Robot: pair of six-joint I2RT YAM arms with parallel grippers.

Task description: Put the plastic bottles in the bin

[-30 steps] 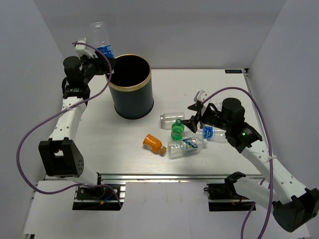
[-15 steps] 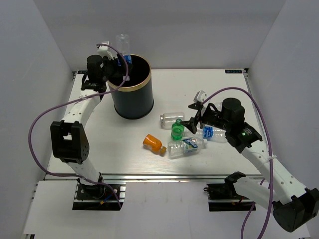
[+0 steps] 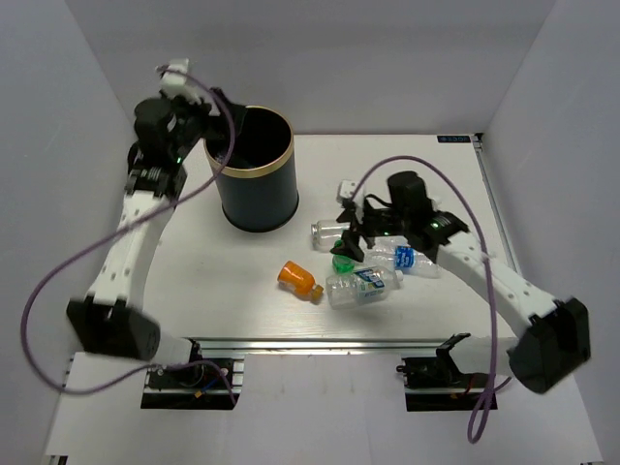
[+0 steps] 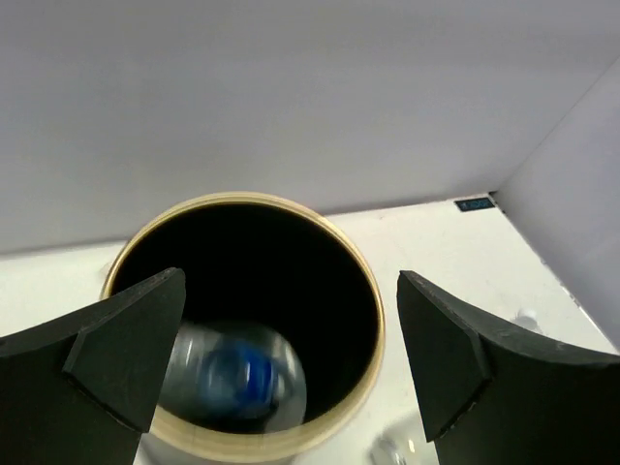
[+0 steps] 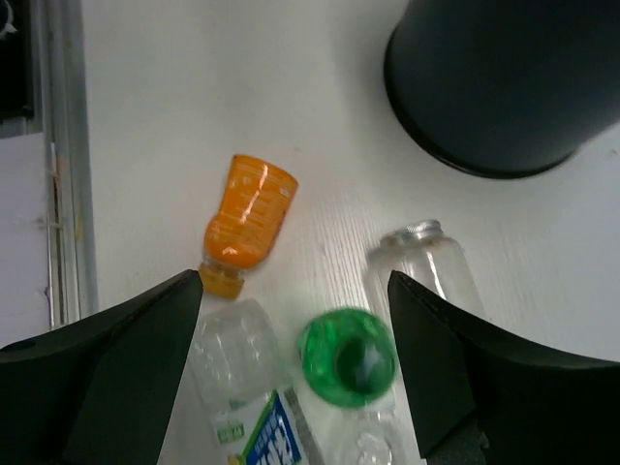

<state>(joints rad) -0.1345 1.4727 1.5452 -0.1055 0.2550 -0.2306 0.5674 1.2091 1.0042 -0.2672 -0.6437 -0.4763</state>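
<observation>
The bin (image 3: 254, 172), dark with a gold rim, stands at the back left. My left gripper (image 3: 221, 121) hangs open over its left rim. In the left wrist view the bin's rim (image 4: 373, 320) shows between the left gripper's (image 4: 291, 276) open fingers, and a blurred clear bottle with a blue label (image 4: 232, 383) lies loose inside. My right gripper (image 3: 351, 237) is open above the green bottle (image 5: 347, 356), which sits between its fingers (image 5: 455, 368) with gaps on both sides. Around it lie an orange bottle (image 5: 247, 218), a clear bottle (image 5: 426, 266) and a labelled clear bottle (image 5: 242, 378). A blue-labelled one (image 3: 407, 259) lies further right.
The bin's base (image 5: 504, 87) stands just beyond the bottle cluster in the right wrist view. A metal rail (image 3: 320, 344) runs along the table's near edge. White walls close in the table on the left, back and right.
My left gripper swung over the bin, opened and let go of the blue-labelled bottle, which is now inside. The right arm moved left over the green bottle.
</observation>
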